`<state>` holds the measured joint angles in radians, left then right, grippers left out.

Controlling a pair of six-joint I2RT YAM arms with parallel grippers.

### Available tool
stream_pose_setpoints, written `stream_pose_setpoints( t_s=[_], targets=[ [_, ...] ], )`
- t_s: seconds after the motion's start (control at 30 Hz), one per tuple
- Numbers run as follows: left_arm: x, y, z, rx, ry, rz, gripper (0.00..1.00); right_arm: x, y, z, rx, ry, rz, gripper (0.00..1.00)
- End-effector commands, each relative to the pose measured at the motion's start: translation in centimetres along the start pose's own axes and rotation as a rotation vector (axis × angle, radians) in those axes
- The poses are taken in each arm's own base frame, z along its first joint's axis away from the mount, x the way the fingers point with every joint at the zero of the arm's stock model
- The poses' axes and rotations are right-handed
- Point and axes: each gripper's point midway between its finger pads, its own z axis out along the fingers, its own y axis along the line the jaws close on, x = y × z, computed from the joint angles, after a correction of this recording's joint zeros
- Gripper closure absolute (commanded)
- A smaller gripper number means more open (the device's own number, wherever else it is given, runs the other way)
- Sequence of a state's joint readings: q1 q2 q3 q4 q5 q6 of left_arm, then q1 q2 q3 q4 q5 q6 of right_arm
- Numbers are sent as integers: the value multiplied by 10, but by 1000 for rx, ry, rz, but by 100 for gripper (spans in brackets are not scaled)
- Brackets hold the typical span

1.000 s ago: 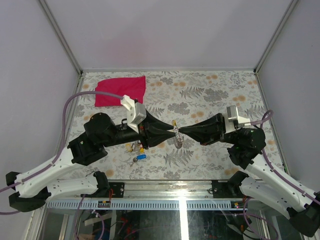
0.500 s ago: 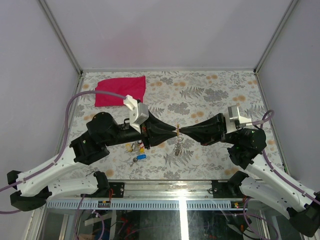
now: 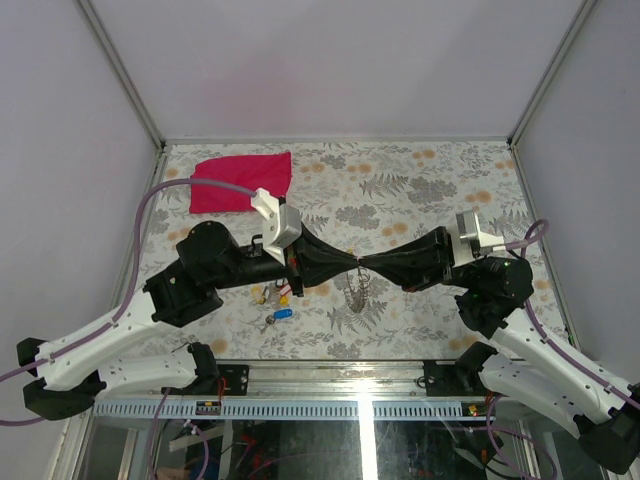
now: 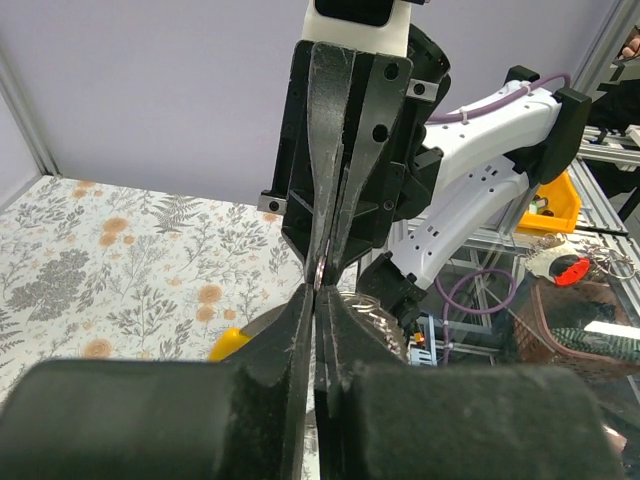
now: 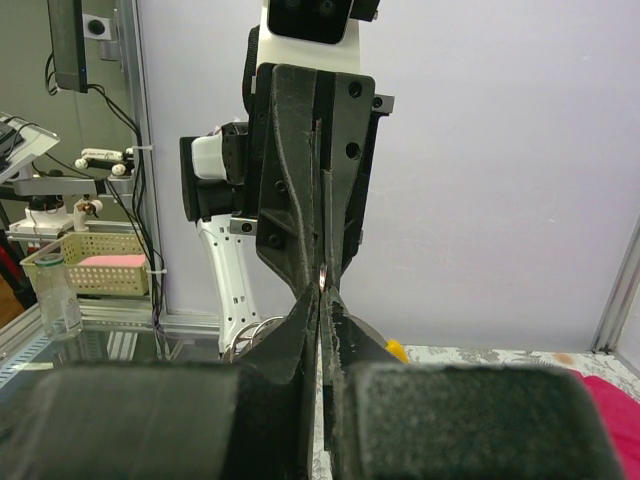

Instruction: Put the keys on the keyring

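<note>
Flowered table (image 3: 450,190), with a red cloth (image 3: 240,182) at its far left as the mark for everything else. Right of the cloth and nearer the arm bases, left gripper (image 3: 350,262) and right gripper (image 3: 366,263) meeting tip to tip above the tabletop, each with its fingers pressed together. Right one clamped on the keyring (image 3: 356,285). Left one closed at the same small ring (image 4: 318,272), though cannot tell whether on the ring itself or on the key whose yellow head (image 4: 232,343) shows just beneath. Chain (image 4: 378,322) hanging straight down from that meeting point, long axis upright, free end toward the table. Loose keys (image 3: 275,300) lying flat nearer than the cloth, below its right corner, tucked under the left arm (image 3: 200,270). Probably an easier reach for the left gripper than for the right. No brand, label or lettering readable anywhere.
</note>
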<state>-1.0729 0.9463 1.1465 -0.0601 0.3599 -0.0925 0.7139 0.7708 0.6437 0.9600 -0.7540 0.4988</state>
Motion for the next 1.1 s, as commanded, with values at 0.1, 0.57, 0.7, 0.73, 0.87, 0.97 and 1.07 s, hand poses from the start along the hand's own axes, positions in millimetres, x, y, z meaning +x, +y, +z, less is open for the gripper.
stream_pose_setpoints(
  t_s=[0.1, 0.57, 0.7, 0.73, 0.87, 0.97, 1.07],
  targets=[
    [-28, -8, -1, 30, -54, 45, 100, -19, 9, 3, -30, -34, -68, 96],
    [31, 18, -24, -106, 389, 49, 100, 22, -15, -30, 161, 201, -162, 71],
    [53, 26, -27, -133, 531, 32, 100, 40, -13, -38, 152, 239, -147, 70],
    [59, 27, -29, -137, 571, 31, 100, 43, -11, -40, 145, 244, -146, 70],
    [78, 36, -35, -166, 712, 31, 100, 55, -13, -46, 156, 272, -142, 69],
    [87, 45, -41, -214, 800, 32, 100, 65, -16, -52, 171, 296, -141, 69],
    [98, 56, -50, -278, 889, 33, 100, 76, -16, -57, 175, 315, -135, 69]
  ],
)
